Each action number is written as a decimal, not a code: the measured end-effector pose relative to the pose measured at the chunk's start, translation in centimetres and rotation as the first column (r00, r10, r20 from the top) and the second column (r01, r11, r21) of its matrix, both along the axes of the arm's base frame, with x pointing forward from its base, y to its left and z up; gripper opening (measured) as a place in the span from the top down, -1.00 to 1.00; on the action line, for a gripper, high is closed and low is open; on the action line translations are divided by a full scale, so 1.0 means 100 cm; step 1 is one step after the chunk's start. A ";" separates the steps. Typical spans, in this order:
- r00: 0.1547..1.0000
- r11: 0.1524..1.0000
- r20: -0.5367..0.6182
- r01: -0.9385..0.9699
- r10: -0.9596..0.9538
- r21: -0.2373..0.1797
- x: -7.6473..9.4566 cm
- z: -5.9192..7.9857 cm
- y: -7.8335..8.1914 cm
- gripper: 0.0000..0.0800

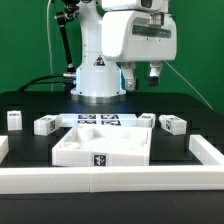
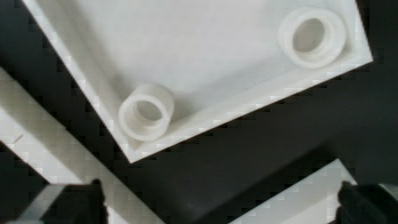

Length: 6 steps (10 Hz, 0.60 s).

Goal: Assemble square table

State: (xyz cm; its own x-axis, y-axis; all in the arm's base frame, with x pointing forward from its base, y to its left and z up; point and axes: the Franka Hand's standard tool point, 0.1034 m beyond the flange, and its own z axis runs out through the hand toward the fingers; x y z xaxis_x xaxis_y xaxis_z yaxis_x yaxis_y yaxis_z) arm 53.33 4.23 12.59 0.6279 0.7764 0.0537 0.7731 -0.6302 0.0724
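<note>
In the exterior view, the square table top (image 1: 100, 150) lies at lower centre on the tabletop (image 1: 30, 103), with the marker board (image 1: 100, 121) just behind it. The far-left leg (image 1: 15, 120) and the inner-left leg (image 1: 45, 125) stand at mid left. The inner-right leg (image 1: 147, 120) and the far-right leg (image 1: 172, 124) stand at mid right. The rail (image 1: 110, 181) runs across the bottom, in front of the top. The robot base (image 1: 97, 80) stands behind, at upper centre.

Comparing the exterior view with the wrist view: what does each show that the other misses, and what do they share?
Only the exterior view shows the loose legs on either side of the table top, the marker board and the arm's base. Only the wrist view shows up close the two round sockets inside the top. Both show the table top and the fingers, spread with nothing between them.
</note>
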 end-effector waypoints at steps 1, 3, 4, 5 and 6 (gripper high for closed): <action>1.000 1.000 0.002 -0.016 0.016 -0.009 -0.001 0.000 0.000 -0.62; 1.000 1.000 0.002 -0.016 0.016 -0.009 -0.001 0.000 0.000 -0.62; 1.000 1.000 0.001 -0.015 0.015 -0.008 -0.001 0.000 0.000 -0.62; 1.000 1.000 0.000 -0.015 0.015 -0.008 -0.001 -0.001 0.000 -0.62; 1.000 1.000 0.000 -0.015 0.015 -0.009 -0.001 -0.001 0.000 -0.62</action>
